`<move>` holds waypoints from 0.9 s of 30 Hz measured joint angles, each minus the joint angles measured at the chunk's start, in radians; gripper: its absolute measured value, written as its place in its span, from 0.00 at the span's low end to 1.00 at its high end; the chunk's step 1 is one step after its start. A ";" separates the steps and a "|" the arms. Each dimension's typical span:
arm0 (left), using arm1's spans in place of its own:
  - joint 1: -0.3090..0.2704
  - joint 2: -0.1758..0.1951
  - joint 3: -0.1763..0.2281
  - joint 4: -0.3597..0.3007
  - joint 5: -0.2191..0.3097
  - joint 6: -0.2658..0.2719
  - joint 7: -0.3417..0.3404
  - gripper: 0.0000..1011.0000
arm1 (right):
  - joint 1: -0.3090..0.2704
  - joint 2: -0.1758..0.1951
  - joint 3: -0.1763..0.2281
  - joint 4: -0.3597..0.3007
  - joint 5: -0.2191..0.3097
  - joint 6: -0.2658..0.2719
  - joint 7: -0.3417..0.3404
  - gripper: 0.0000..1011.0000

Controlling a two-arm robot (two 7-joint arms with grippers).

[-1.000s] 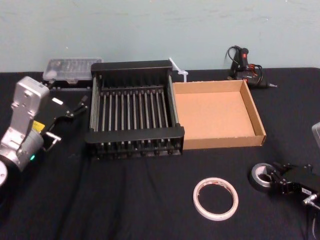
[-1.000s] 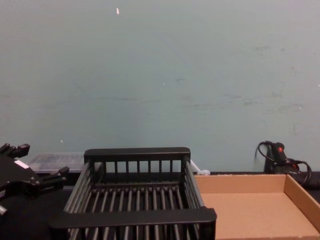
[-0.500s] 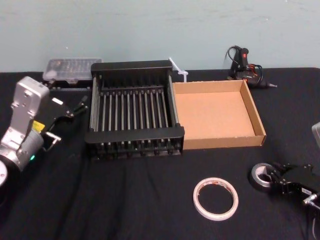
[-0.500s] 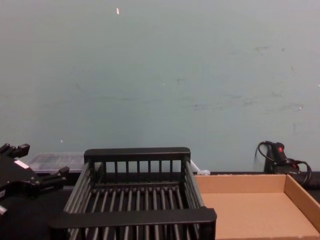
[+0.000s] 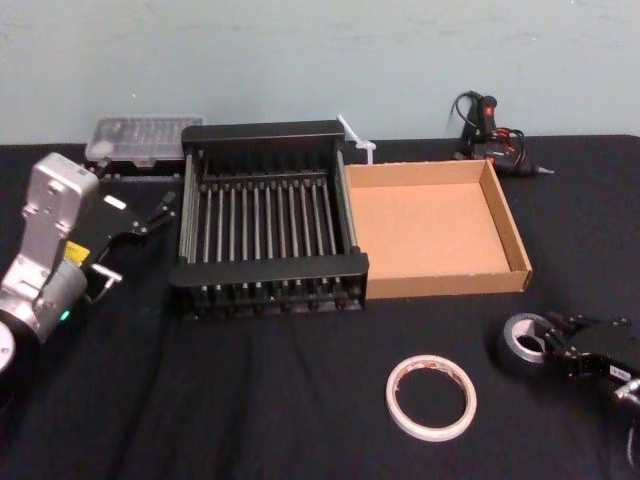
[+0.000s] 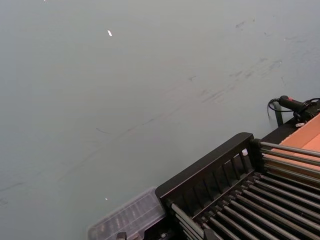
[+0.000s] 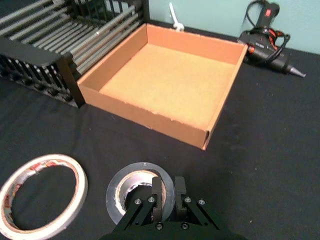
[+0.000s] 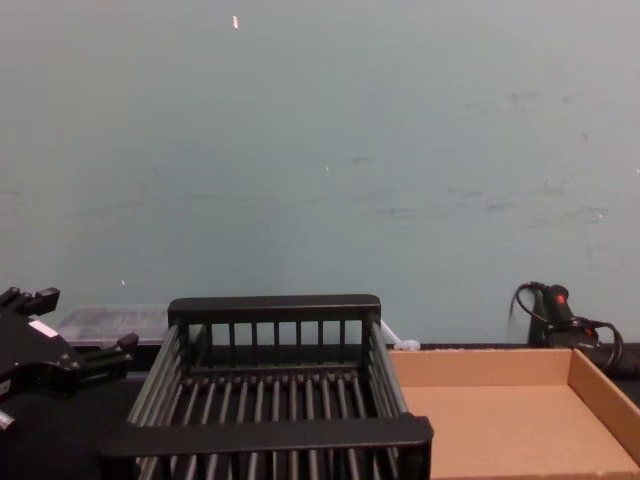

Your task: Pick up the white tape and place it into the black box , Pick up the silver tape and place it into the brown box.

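The right gripper (image 7: 168, 192) sits low over the black-clothed table (image 5: 250, 400), its two fingers drawn close together and clamped on the near wall of the silver tape (image 7: 140, 167), one finger inside the pale core and one outside. The roll is held up off the cloth. The right wrist view gives this pinch plainly; the head view gives the wider layout.

The white tape (image 7: 81, 186) lies flat just beside this gripper on its left, apart from the silver roll. Its red-orange printed marks are too small to read. Ahead of the gripper stands the brown box (image 7: 145, 117), and the black box (image 5: 268, 268) touches that box's left wall. A black glue gun (image 7: 265, 42) lies beyond the brown box.

The left gripper (image 5: 140, 236) hangs with fingers spread, left of the black box, with a clear plastic case (image 5: 140, 135) beyond it. A yellow label on that arm cannot be read. The chest view adds the black box's barred sides.
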 joint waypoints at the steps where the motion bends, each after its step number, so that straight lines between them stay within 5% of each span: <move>1: 0.000 0.000 0.000 0.000 0.000 0.000 0.000 0.99 | -0.001 0.000 0.002 -0.004 0.004 0.000 0.000 0.16; 11: 0.000 0.000 0.000 0.000 0.000 0.000 0.000 0.99 | 0.024 -0.002 0.015 -0.029 0.028 0.001 -0.024 0.16; 27: 0.000 0.000 0.000 0.000 0.000 0.000 0.000 0.99 | 0.146 -0.034 -0.024 0.013 0.018 0.010 -0.051 0.16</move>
